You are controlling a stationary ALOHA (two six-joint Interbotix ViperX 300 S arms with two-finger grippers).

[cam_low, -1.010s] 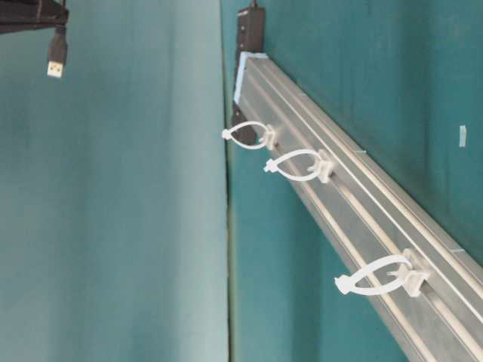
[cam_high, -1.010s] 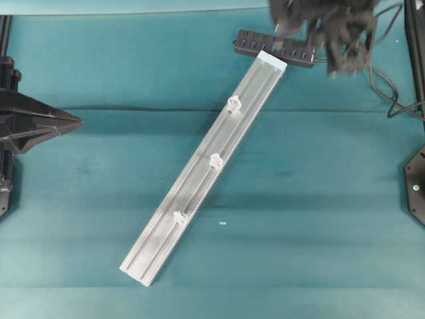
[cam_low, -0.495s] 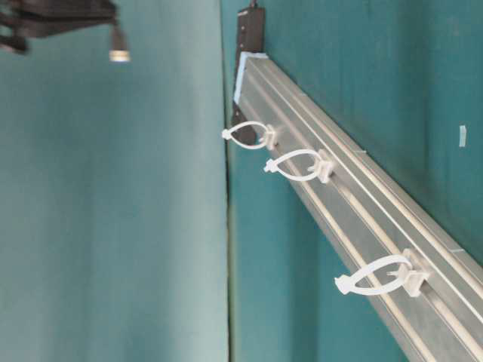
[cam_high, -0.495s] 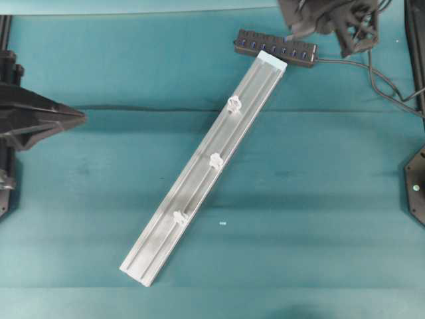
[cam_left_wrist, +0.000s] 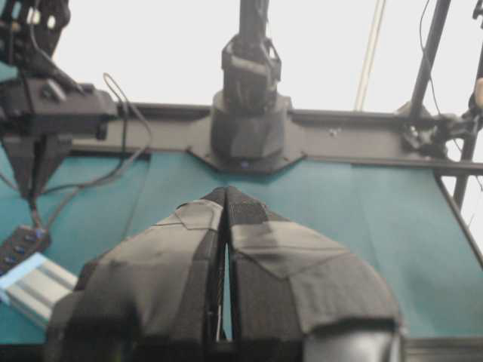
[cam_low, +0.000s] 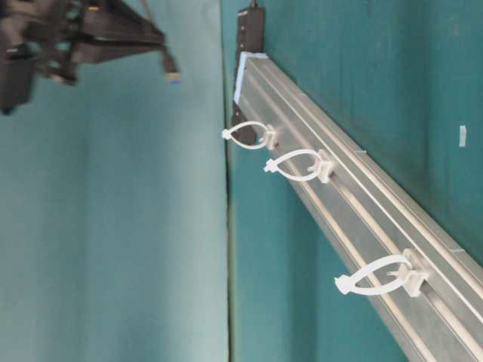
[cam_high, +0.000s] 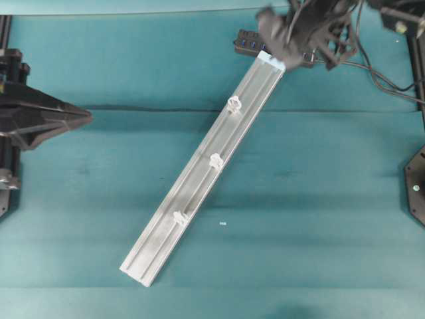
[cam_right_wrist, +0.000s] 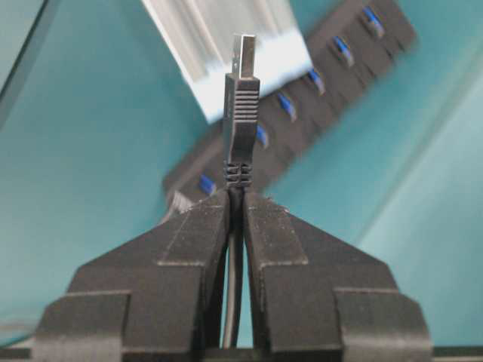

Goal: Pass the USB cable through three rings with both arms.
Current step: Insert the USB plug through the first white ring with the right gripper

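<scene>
**Right claw holds the plug above the rail's top end**

I see my right gripper (cam_right_wrist: pixel 235 197) pinched tight on the long thin dark grey USB cable (cam_right_wrist: pixel 240 124), just behind the ribbed black plug body; the slim metal tip stands straight out past the fingertips, toward the top of the wrist view. Beyond that tip lie the pale end of the long silver aluminium rail (cam_right_wrist: pixel 226 41) and the black multi-port USB hub bar (cam_right_wrist: pixel 302 105) with its blue sockets, both blurred.

In the overhead view the same gripper (cam_high: pixel 282 40) sits at the upper right, over the rail's (cam_high: pixel 206 166) upper end and partly covering the hub (cam_high: pixel 247 44). From table level, the plug (cam_low: pixel 172 73) hangs in the air at upper left, well apart from the three small translucent white plastic ring clips (cam_low: pixel 290 164), which stand up along the rail; none has the cable through it.

My left gripper (cam_left_wrist: pixel 226 197), its tape-wrapped fingers pressed together on nothing, hovers at the left edge of the overhead view (cam_high: pixel 86 117), well apart from the rail.
</scene>
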